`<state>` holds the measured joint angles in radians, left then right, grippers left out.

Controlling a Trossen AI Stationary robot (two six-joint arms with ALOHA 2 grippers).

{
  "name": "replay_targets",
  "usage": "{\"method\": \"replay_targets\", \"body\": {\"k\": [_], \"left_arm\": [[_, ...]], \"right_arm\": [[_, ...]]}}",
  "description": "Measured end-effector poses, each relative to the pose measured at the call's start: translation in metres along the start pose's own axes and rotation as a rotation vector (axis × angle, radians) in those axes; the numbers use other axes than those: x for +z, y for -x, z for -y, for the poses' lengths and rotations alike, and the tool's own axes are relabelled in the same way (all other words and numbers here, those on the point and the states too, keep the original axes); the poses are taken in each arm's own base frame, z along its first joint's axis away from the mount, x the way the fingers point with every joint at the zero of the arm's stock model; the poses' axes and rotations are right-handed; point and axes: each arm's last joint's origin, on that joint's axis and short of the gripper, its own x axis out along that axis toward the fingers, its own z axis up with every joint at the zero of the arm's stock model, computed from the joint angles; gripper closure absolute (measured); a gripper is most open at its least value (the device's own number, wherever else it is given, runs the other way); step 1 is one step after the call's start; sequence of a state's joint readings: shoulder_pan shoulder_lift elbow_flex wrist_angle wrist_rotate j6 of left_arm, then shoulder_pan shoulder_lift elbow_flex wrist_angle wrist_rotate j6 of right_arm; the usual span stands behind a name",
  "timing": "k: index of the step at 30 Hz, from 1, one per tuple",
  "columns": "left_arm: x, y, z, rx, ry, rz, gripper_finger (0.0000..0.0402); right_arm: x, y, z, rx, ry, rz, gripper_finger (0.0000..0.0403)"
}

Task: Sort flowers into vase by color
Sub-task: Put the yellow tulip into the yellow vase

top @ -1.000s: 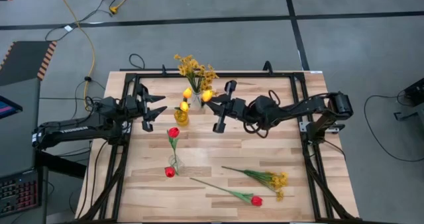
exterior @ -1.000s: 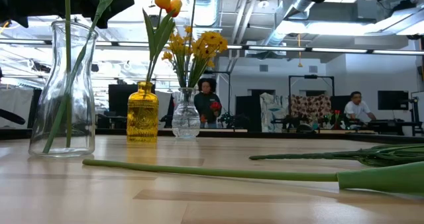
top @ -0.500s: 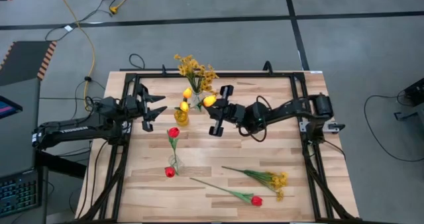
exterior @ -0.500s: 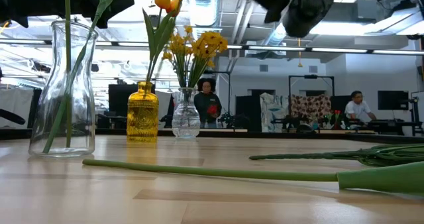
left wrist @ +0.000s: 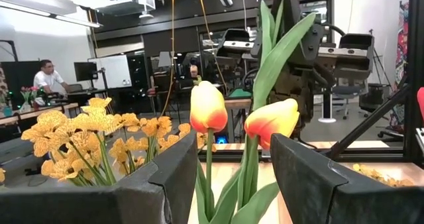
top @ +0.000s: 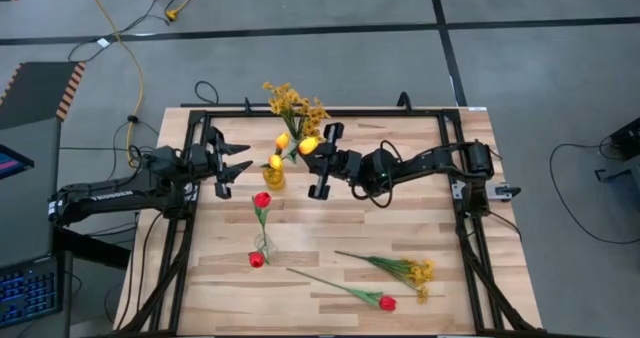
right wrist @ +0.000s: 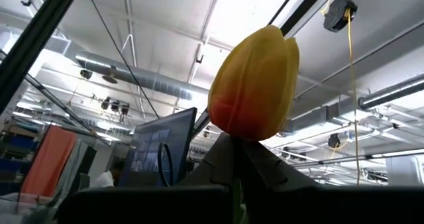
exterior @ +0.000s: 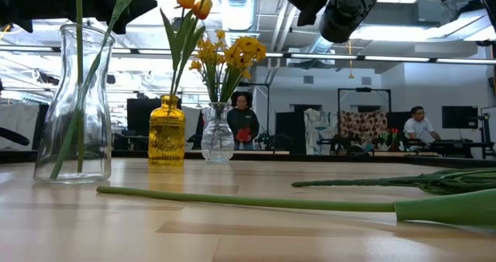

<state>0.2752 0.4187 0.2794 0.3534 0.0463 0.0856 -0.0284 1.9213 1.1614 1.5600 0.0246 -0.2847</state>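
Note:
My right gripper (top: 314,150) is shut on a yellow-orange tulip (top: 307,145) above the table's far middle, beside the yellow vase (top: 272,176). That vase holds two yellow-orange tulips (top: 279,161). Behind it, a small clear vase (exterior: 217,135) holds mustard-yellow blossoms (top: 295,103). A taller clear vase (exterior: 74,107) holds two red tulips (top: 262,199). My left gripper (top: 238,164) hovers open to the left of the yellow vase, touching nothing. A red tulip (top: 385,302) and a yellow spray (top: 415,271) lie flat on the table at the near right. My right gripper pinches the tulip's stem just under its head (right wrist: 233,143) between its two fingers (right wrist: 265,168). The fingers slant upward from the table's right side. The head (right wrist: 255,85) stands upright above the fingertips. Whether the stem's lower end reaches the yellow vase I cannot tell.
A black frame (top: 330,113) runs around the table's edges. The three vases stand close together at the left middle. Bare wood (top: 400,218) lies between the vases and the flowers at the near right. People (exterior: 243,115) stand in the room beyond the table.
My right gripper has carried the yellow-orange tulip toward the table's left and downward, closer to the yellow vase, and has tipped its fingers further upward. It has stayed shut on the stem.

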Motion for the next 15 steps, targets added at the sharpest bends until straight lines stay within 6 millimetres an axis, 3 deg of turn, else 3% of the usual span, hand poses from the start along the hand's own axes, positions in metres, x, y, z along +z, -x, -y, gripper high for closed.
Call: {"method": "replay_targets", "body": {"k": [15], "left_arm": [[0.0001, 0.0, 0.0, 0.0, 0.0, 0.002, 0.0223]], "right_arm": [[-0.0059, 0.0003, -0.0016, 0.019, -0.021, -0.06, 0.0365]]}}
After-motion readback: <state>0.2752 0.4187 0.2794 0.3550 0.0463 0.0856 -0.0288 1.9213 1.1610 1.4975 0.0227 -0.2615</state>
